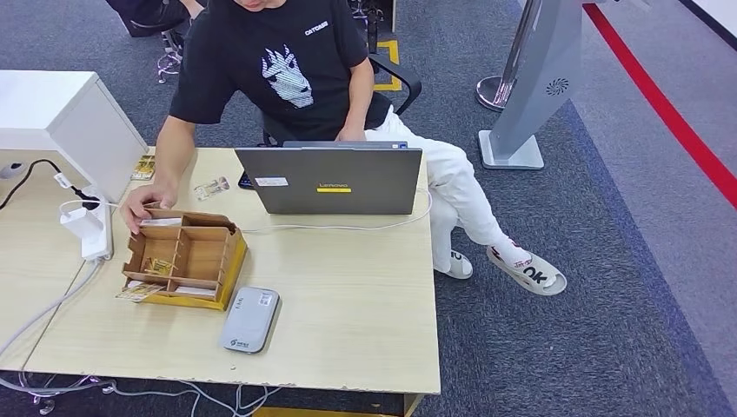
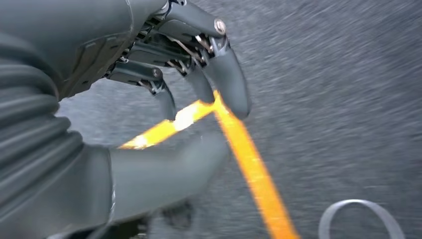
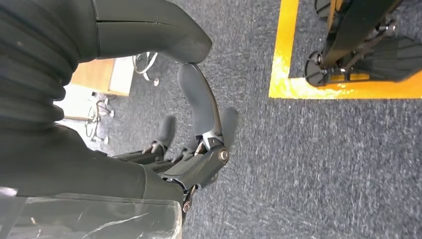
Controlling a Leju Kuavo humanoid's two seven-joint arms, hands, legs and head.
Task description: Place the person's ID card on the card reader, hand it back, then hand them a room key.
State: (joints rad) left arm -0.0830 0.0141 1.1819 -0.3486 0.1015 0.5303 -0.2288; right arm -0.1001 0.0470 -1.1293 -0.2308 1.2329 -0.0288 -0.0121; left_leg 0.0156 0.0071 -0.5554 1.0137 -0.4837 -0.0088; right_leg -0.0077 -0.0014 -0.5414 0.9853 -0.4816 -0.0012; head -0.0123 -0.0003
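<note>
The grey card reader [image 1: 249,319] lies flat near the desk's front edge, just right of a wooden compartment box [image 1: 217,261]. Patterned cards [image 1: 158,266] lie in one of its compartments, and another card [image 1: 137,293] sticks out at its near left corner. A person in a black T-shirt sits behind the desk with one hand [image 1: 142,205] on the box's far rim. A small card [image 1: 211,188] lies on the desk by the laptop. My left hand [image 2: 164,55] hangs over carpet, fingers apart, holding nothing. My right hand [image 3: 194,114] also hangs over carpet, fingers spread and empty.
A grey laptop [image 1: 339,181] stands open at the desk's far side, its white cable trailing left. A white cabinet [image 1: 61,113], a power strip [image 1: 91,234] and loose cables sit at the left. A grey kiosk stand [image 1: 530,95] rises on the carpet at the right.
</note>
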